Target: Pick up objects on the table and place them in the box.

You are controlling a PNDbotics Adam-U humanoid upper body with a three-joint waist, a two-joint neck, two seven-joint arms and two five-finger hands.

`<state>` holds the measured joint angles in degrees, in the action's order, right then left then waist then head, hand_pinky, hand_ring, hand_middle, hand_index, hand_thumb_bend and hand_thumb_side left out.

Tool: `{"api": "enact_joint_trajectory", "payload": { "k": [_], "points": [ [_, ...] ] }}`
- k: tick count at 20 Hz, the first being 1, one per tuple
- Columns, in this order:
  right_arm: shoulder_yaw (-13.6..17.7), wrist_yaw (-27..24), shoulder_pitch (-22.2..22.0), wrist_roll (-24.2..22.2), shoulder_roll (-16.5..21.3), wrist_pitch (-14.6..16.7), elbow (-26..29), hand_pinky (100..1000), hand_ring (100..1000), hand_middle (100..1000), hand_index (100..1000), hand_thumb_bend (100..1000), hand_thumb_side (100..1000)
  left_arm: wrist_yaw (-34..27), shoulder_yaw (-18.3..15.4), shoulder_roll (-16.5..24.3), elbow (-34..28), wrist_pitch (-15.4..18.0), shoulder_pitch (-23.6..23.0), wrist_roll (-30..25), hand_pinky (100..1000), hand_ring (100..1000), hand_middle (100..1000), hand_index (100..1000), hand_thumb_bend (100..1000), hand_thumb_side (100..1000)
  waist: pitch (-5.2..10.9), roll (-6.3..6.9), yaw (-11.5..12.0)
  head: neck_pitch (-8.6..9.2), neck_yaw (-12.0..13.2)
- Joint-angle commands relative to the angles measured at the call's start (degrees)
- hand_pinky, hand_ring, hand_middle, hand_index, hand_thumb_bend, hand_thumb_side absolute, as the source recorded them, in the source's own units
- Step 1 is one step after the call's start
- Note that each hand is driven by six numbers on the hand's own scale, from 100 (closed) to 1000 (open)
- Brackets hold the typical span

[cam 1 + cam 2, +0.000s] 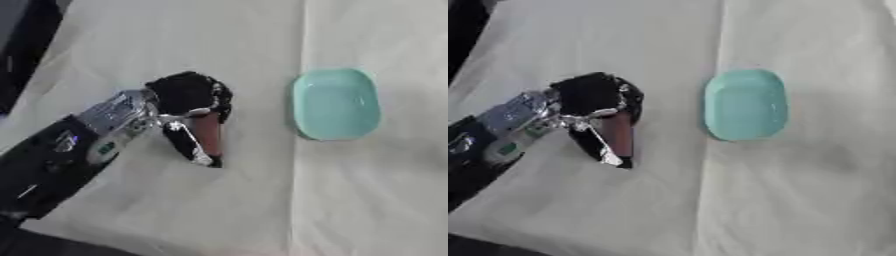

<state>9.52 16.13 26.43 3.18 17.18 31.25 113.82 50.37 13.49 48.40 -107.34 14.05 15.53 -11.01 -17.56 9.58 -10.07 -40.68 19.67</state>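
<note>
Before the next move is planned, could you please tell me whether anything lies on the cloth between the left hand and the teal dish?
Nothing visible does. Only bare cloth separates the left hand, fingers curled round a reddish-brown object, from the teal dish.

Stereo head pair, looking steeply down, nearly identical overlap

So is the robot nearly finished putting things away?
Not yet. The left hand has its fingers curled round a reddish-brown thing above the cloth. The teal dish lies beside it, untouched. No box shows, so nothing looks put away.
</note>
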Motion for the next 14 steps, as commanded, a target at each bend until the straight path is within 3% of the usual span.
{"api": "enact_joint_trajectory", "payload": {
  "k": [1, 7, 14],
  "points": [
    [0.0, -0.3, 0.1, -0.3, 1.2, -0.1, 0.8, 190, 359, 613, 822, 100, 777, -2.9, -3.6, 4.5, -2.6, -1.6, 1.6, -0.6, 106, 365, 349, 490, 555, 100, 1.57, -0.15, 0.3, 0.77, -0.2],
    [-0.1, -0.2, -0.1, -0.4, 1.1, -0.2, 0.8, 192, 361, 614, 822, 100, 782, -9.9, -6.9, 7.0, -3.2, -3.2, 6.2, -1.6, 100, 351, 335, 477, 525, 100, 2.13, -0.11, 0.5, 0.56, -0.4],
    [-0.3, -0.2, 0.1, -0.6, 1.0, -0.2, 0.8, 192, 360, 614, 822, 100, 775, -14.4, -6.0, 5.6, -3.4, -3.0, 10.6, -3.3, 100, 346, 331, 470, 479, 100, 2.33, -0.08, 0.2, 0.21, -0.3]
  ]
}}
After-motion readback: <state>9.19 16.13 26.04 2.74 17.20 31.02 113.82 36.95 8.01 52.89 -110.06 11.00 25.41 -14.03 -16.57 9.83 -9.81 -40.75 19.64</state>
